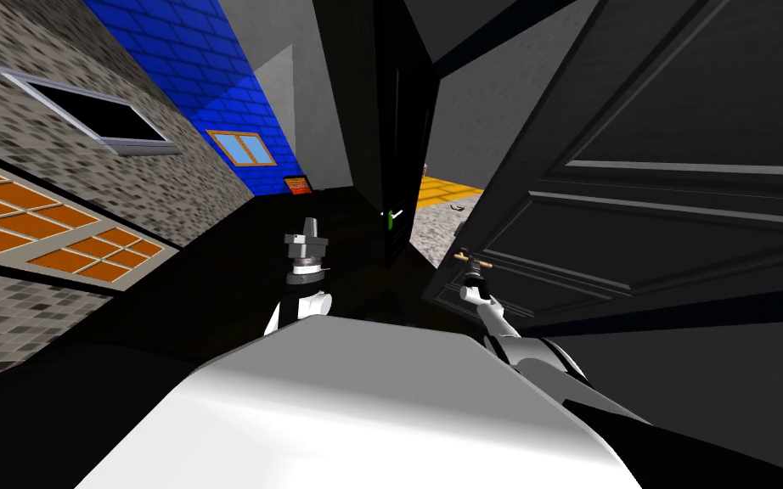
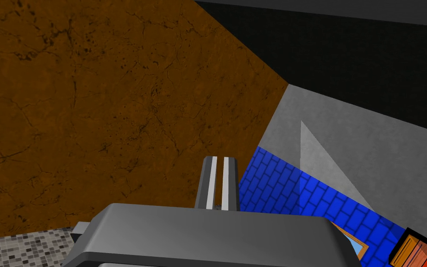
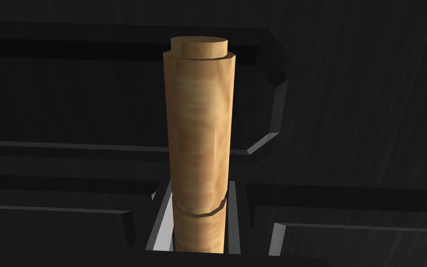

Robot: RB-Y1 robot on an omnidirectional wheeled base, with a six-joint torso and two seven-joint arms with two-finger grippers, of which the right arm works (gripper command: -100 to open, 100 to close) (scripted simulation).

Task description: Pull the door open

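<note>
Clamping the tan handle (image 3: 198, 139) with my right gripper (image 1: 470, 273), fingers (image 3: 161, 229) pressing its sides, gives me purchase on the dark door (image 1: 636, 212), standing ajar at my right; left gripper (image 1: 308, 227) hangs forward, fingers (image 2: 212, 183) together, empty.

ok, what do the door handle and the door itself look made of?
handle: light wood by the look, tan with faint grain bands, matte.
door: near-black, matte, with faint streaks; perhaps painted wood, but I cannot tell.
</note>
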